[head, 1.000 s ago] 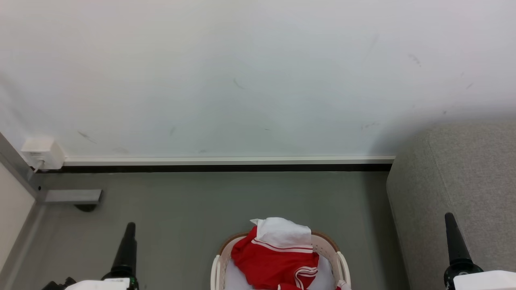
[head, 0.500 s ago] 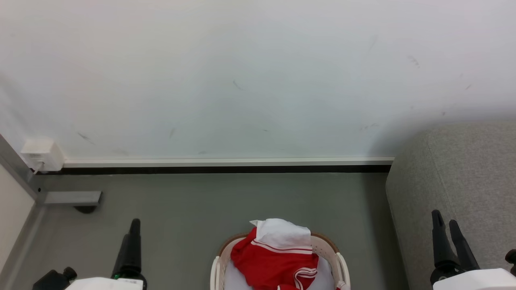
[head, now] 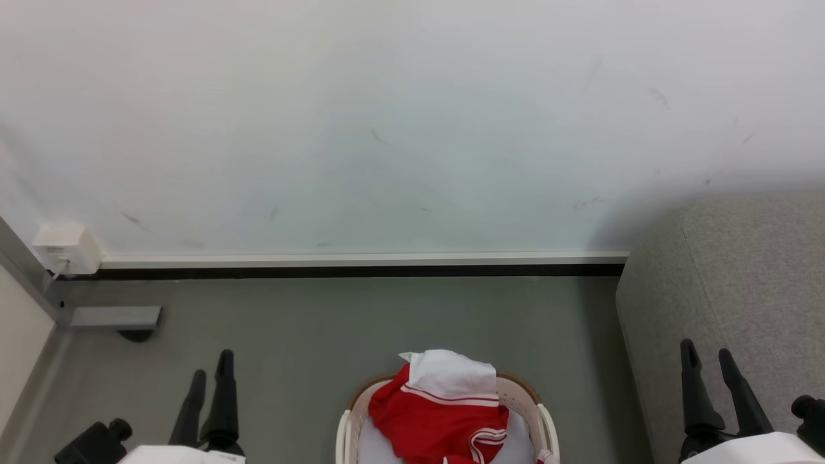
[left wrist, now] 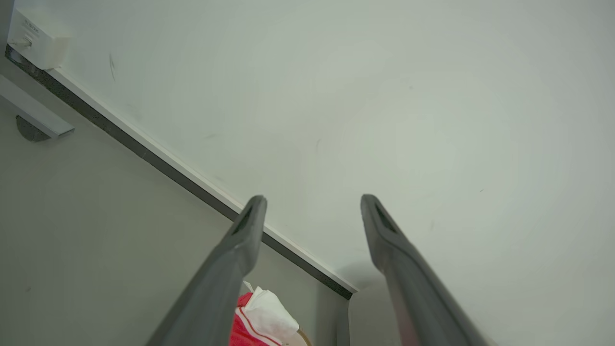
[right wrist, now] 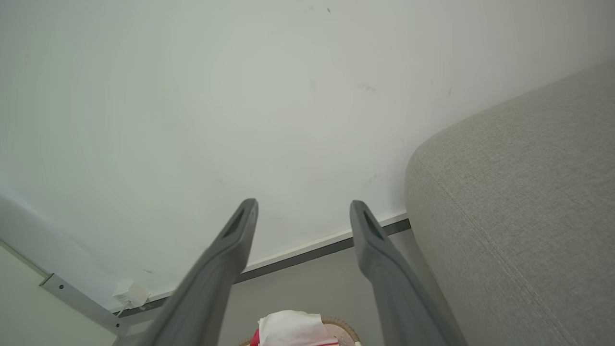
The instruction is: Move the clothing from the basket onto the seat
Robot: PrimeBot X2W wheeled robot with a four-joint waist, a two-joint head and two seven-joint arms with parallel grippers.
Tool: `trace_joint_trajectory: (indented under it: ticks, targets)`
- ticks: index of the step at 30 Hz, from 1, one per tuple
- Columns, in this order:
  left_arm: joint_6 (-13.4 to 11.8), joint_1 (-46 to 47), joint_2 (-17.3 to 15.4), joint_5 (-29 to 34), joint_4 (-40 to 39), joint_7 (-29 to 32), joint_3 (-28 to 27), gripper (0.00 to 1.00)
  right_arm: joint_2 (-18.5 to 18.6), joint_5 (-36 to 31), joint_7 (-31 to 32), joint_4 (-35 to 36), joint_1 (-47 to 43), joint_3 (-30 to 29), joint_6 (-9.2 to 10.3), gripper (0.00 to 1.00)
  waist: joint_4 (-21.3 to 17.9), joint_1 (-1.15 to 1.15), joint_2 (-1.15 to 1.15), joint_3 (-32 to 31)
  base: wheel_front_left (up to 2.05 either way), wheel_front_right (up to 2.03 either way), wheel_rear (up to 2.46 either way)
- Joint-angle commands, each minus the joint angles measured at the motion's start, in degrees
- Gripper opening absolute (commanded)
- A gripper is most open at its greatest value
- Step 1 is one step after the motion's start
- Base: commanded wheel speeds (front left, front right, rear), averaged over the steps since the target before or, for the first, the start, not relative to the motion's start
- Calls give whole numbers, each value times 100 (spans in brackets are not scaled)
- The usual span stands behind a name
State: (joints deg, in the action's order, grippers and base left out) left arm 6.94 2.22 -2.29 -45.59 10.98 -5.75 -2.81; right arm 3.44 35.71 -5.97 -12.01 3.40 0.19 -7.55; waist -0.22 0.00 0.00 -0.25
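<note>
Two claws, both spread wide, both empty. Your left claw (head: 212, 364) hangs low on the left over the floor (head: 387, 316). Your right claw (head: 707, 349) hangs low on the right, just in front of the seat (head: 747, 270). Neither touches anything.

Likely risks:
- If you pinch only the loose white flap, the red bulk will probably sag, catch on the rim and drag the light basket (head: 546, 419) along.
- If you dig too deep, you may grab the pale cushion (head: 379, 448) underneath as well.
- The right claw is near the seat's side, so a careless swing could bump it.

The clothing (head: 438, 412) is heaped in the basket, with its white panel draped over the far rim. It lies between the claws, well apart from both. In the wrist views it sits below the fingertips, which point up at the wall.
</note>
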Motion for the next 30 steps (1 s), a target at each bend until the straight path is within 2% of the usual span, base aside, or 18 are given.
trace_joint_trajectory:
  ticks: [1, 14, 30]
  targets:
    - [-25, 10, -52, 263, -86, -90, 8, 100, 47, -230, -66, 35, 46, 19, 5, 100, 6, 0, 0, 3, 0, 0, 0]
    - [-16, -60, -59, 1286, -128, -296, -4, 100, 42, -1096, -272, -11, -8, 11, 7, 100, 10, 0, 0, -16, 0, 0, 0]
    - [13, -136, -65, 2145, -42, -513, -29, 100, -15, -1819, -489, -56, -67, -82, 8, 100, -22, 0, 0, -47, 0, 0, 0]
